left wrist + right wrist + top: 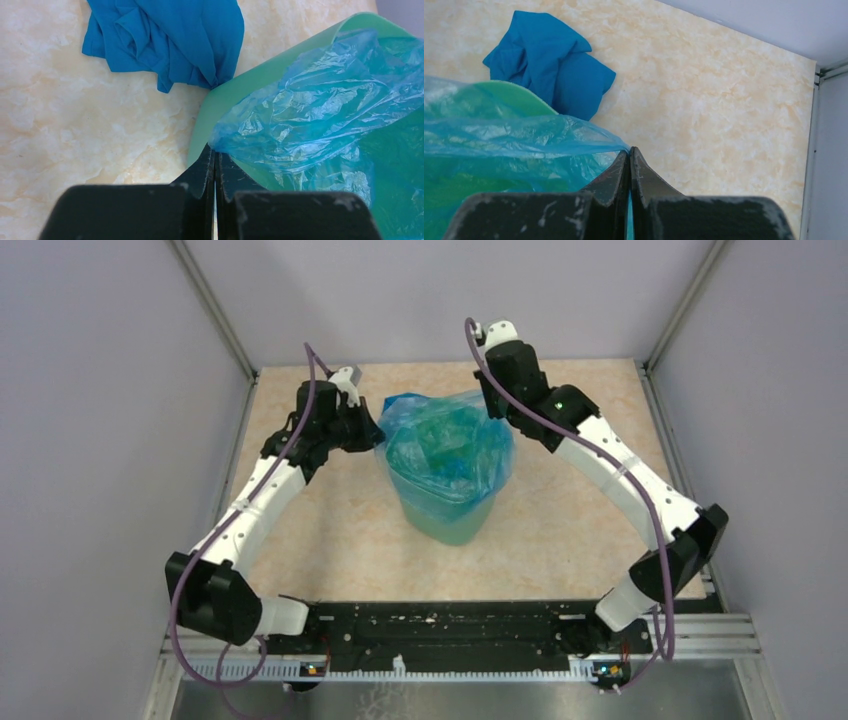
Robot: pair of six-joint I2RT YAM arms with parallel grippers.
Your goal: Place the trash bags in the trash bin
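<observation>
The mint-green trash bin [452,523] stands mid-table. A light-blue translucent trash bag [445,445] sits in it, its film bulging above the rim. My left gripper [372,436] is at the bin's left rim, shut on the bag's edge; in the left wrist view the film [320,105] runs into its closed tips [215,152] over the green rim [220,100]. My right gripper [492,400] is at the far right rim, shut on the bag's edge; the right wrist view shows the film [524,140] pinched at its tips [629,152].
A crumpled dark-blue cloth [165,37] lies on the marbled table [570,520] just behind the bin, also in the right wrist view [549,65]. Grey walls and metal posts [215,310] enclose the table on three sides.
</observation>
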